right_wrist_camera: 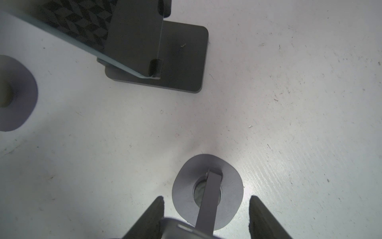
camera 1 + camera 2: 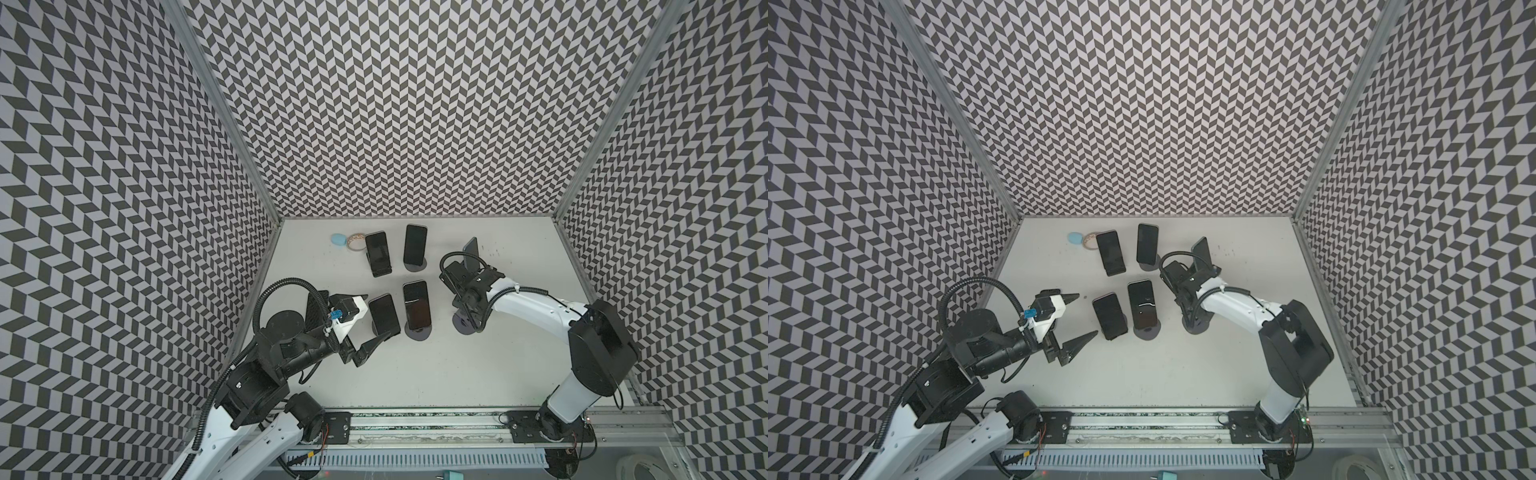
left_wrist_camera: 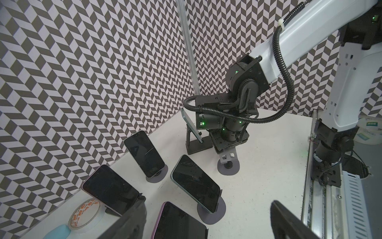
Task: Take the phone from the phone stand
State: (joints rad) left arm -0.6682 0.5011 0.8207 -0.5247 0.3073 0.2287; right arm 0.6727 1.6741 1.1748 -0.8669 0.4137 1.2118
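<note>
walls (image 2: 395, 104): black-white chevron | table (image 2: 478, 374): white | phones (image 2: 415, 247): black screens | phone stand (image 1: 231, 186): grey

Ahead of the left tool (image 2: 1088, 313), on the desk (image 2: 1204, 374), two phones lean on stands side by side: the near-left phone (image 2: 1109, 318) just off its fingertips, the near-right phone (image 2: 1142, 303) past that. Behind these stand the far-left phone (image 2: 1111, 252) and the far-right phone (image 2: 1147, 244). A tape roll (image 2: 1090, 241) and a small oval thing (image 2: 1074, 237) lie beside the far-left phone, toward the back corner. Under the right tool (image 1: 206, 197) stands a round-footed stand (image 1: 184, 194). Beyond it a fifth phone (image 1: 78, 22) leans on a flat-footed stand (image 1: 186, 62).
</note>
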